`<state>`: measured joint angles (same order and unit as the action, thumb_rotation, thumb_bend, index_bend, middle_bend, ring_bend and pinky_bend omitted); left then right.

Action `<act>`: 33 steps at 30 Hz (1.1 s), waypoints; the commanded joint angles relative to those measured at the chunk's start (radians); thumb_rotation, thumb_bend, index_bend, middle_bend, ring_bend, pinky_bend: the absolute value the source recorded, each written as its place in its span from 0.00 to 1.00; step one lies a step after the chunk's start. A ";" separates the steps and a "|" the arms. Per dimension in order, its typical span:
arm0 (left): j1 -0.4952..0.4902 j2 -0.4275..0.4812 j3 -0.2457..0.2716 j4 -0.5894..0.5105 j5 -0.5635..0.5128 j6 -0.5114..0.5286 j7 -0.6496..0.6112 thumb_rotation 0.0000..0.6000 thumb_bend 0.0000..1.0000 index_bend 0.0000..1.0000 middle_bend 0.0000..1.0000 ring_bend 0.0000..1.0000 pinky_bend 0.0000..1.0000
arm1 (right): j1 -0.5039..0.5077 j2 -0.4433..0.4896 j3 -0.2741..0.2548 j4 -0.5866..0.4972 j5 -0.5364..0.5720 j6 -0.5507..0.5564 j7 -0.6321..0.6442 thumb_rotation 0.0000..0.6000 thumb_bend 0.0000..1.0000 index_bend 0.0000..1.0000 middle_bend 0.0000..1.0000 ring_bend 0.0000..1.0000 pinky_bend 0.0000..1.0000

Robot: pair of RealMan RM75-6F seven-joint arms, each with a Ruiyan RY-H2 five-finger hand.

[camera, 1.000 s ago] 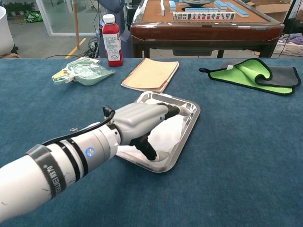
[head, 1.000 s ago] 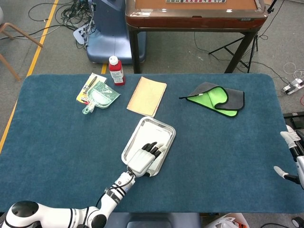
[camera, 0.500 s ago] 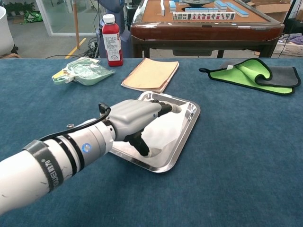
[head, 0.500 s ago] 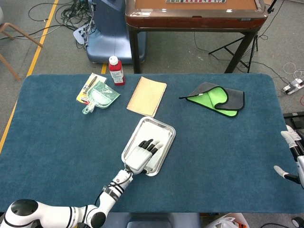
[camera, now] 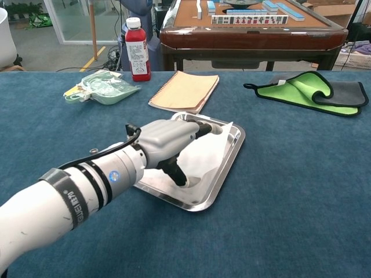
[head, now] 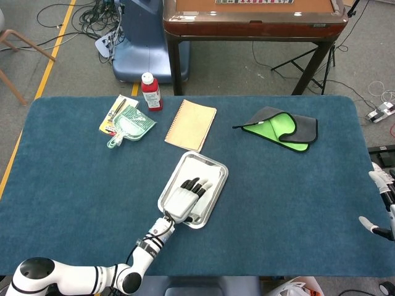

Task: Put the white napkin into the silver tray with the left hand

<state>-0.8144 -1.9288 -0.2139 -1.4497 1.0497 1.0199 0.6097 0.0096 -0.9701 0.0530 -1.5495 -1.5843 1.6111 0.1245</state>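
Left hand (camera: 165,142) shifting farther into silver tray (camera: 232,153) since earlier frame, palm down, fingers extended, pressing white napkin (camera: 203,162) lying beneath.

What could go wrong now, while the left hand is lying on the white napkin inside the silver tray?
1. The left hand lies on the white napkin. If the napkin clings to the fingers as the hand lifts, it may come out of the silver tray.
2. One napkin corner stands up against the far rim, so it could slip over the edge.
3. The tray is light; a sideways pull might push it toward the notebook.
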 commanded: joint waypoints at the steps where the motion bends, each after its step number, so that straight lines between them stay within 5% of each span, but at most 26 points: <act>1: 0.002 0.003 0.005 -0.005 0.003 0.007 0.000 1.00 0.28 0.00 0.05 0.00 0.10 | 0.001 -0.001 0.000 0.001 -0.003 -0.001 0.001 1.00 0.03 0.07 0.16 0.00 0.05; 21: 0.049 0.114 0.077 -0.202 0.003 0.072 0.054 1.00 0.19 0.00 0.01 0.00 0.10 | 0.002 -0.001 -0.001 -0.007 -0.018 0.006 -0.003 1.00 0.03 0.07 0.16 0.00 0.05; 33: 0.150 0.269 0.078 -0.273 0.059 0.180 -0.080 1.00 0.19 0.00 0.01 0.00 0.10 | 0.000 0.011 0.000 -0.012 -0.010 0.003 -0.006 1.00 0.03 0.07 0.16 0.00 0.05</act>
<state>-0.6843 -1.6841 -0.1351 -1.7120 1.1005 1.1806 0.5522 0.0099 -0.9599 0.0530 -1.5603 -1.5957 1.6153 0.1197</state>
